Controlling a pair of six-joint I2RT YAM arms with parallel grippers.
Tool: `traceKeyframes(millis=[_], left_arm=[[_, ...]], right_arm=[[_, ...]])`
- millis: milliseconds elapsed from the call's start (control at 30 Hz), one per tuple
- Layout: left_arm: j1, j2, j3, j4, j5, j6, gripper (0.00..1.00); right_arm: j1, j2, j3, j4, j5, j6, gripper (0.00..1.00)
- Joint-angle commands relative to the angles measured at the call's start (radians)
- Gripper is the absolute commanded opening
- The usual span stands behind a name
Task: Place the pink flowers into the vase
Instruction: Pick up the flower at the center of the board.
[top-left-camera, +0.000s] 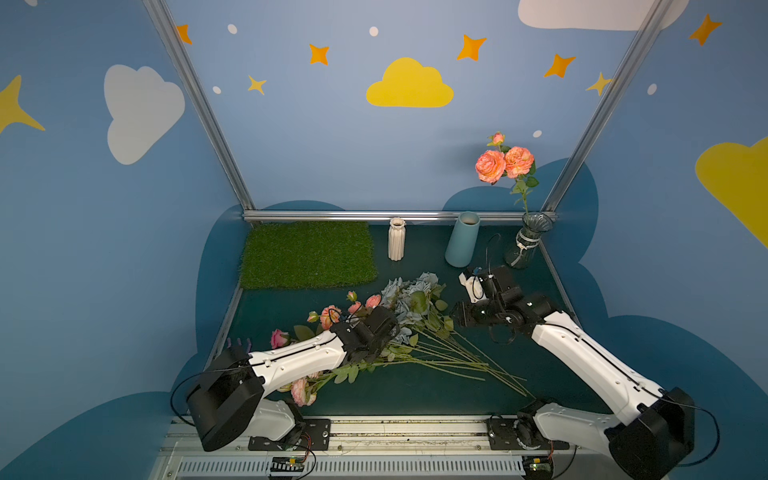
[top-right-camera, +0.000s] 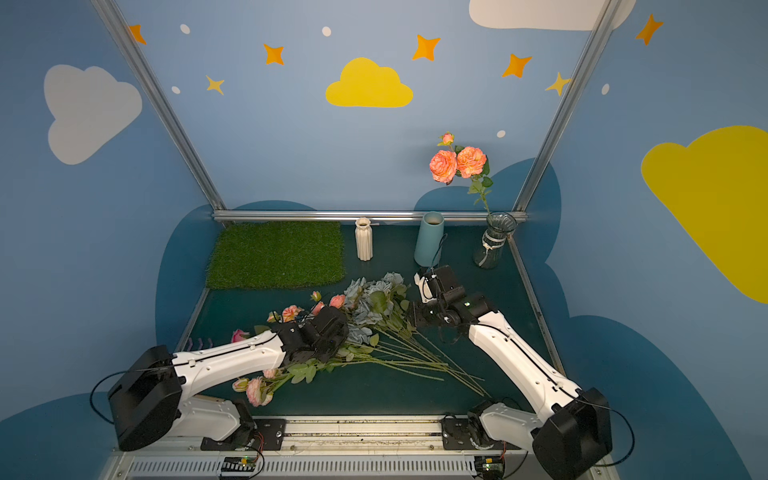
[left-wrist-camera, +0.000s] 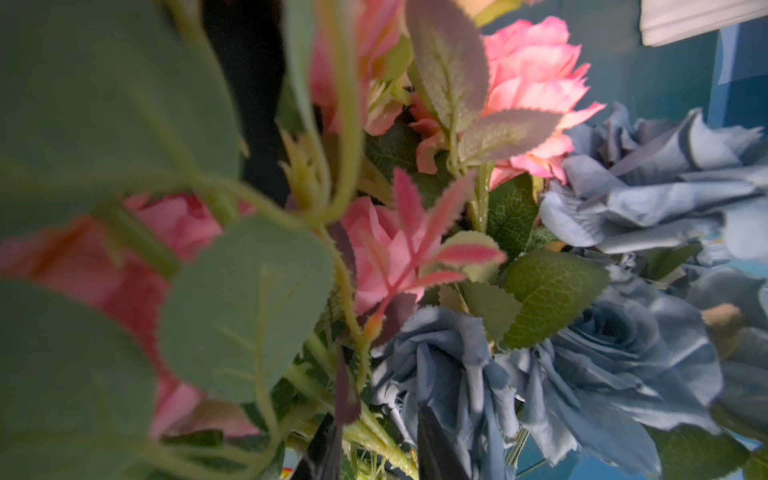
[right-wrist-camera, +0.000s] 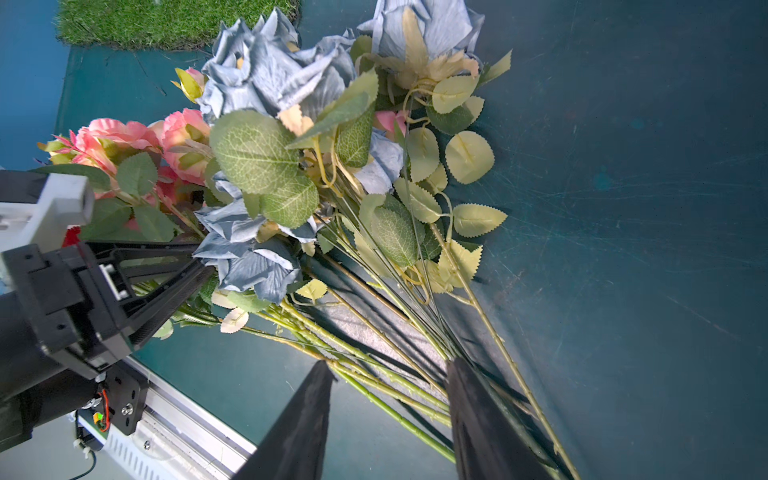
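While the dark teal counter (top-left-camera: 415, 399) is seen whole in both top views, its far left corner is covered by a green grass mat (top-left-camera: 307, 253). The left arm (top-left-camera: 291, 357) and the right arm (top-left-camera: 590, 357) are both reached in from the near rail.

A loose heap of stems is laid mid-counter. The pink flowers (top-left-camera: 330, 316) are spread on its left side, some under the left arm. The grey-blue roses (top-left-camera: 411, 291) are bunched just beside them on the right. The bare stem ends are fanned toward the near right.

Three vessels are lined along the far edge. A blue vase (top-left-camera: 462, 243) is upright, a glass vase (top-left-camera: 525, 241) is set in the far right corner, and a white ribbed vase (top-left-camera: 396, 239) is stood upright beside the mat. One pink spray (top-left-camera: 505, 162) is already stood in the glass vase, its heads held high above the rim.

The left claw (right-wrist-camera: 203, 259) is pushed into the heap where the pink and grey-blue heads meet. Its tips are hidden by petals, so a grip cannot be told.

The right claw (right-wrist-camera: 390, 363) is held over the stem ends with its jaws parted at a middling width. Green stems are seen between the fingers, and nothing is seen gripped.
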Motion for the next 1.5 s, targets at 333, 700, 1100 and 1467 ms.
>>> traceKeyframes(millis=[333,700,1100,1467], left_arm=[[0.025,0.017,-0.064,0.065,-0.014,-0.023,0.24],[0.024,0.013,-0.041,0.046,-0.047,0.004,0.1],[0.008,-0.01,0.041,0.002,-0.177,0.091,0.02],[0.01,-0.095,0.118,-0.003,-0.398,0.229,0.02]], right_arm=[[-0.013,-0.028,-0.016,0.025,-0.03,0.01,0.47],[-0.017,-0.029,-0.018,0.033,-0.042,0.001,0.47],[-0.017,-0.039,-0.011,0.033,-0.03,-0.008,0.47],[-0.017,-0.05,0.006,0.025,0.047,-0.033,0.47]])
